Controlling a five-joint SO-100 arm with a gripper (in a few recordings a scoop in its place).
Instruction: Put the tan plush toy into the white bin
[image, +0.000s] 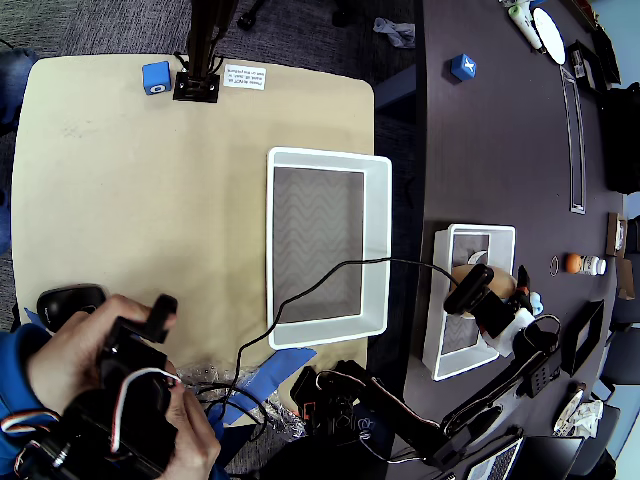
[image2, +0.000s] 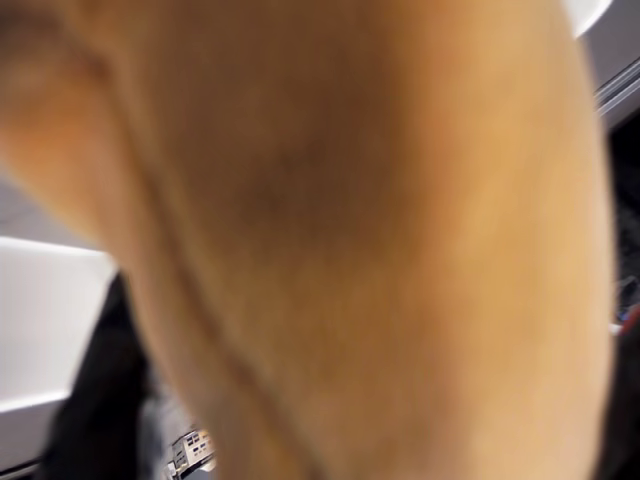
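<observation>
Tan fabric, blurred and pressed right up against the wrist camera, is the tan plush toy (image2: 330, 230); a seam runs down it and a pale white wall shows at the left edge behind it. That closeness suggests your pincer (image: 497, 292) is at the toy, but neither view shows the fingers clearly, so you cannot tell whether they are closed on it or only resting against it.

From overhead, the toy (image: 497, 281) sits in the smaller white bin (image: 445, 300) on the dark bench, mostly hidden by the arm's black wrist, with a bit of light blue poking out at its right. The arm (image: 400, 405) comes up from the bottom edge, folded over that small bin with its wrist angled down into it.

To do this step well, make sure of a firm hold on the soft body before lifting, then rise straight until the toy clears the small bin's wall. The white bin (image: 378, 240) lies to the left on the tan bench, well apart; carry across high and mind the black cable (image: 330, 275) draped over it.
</observation>
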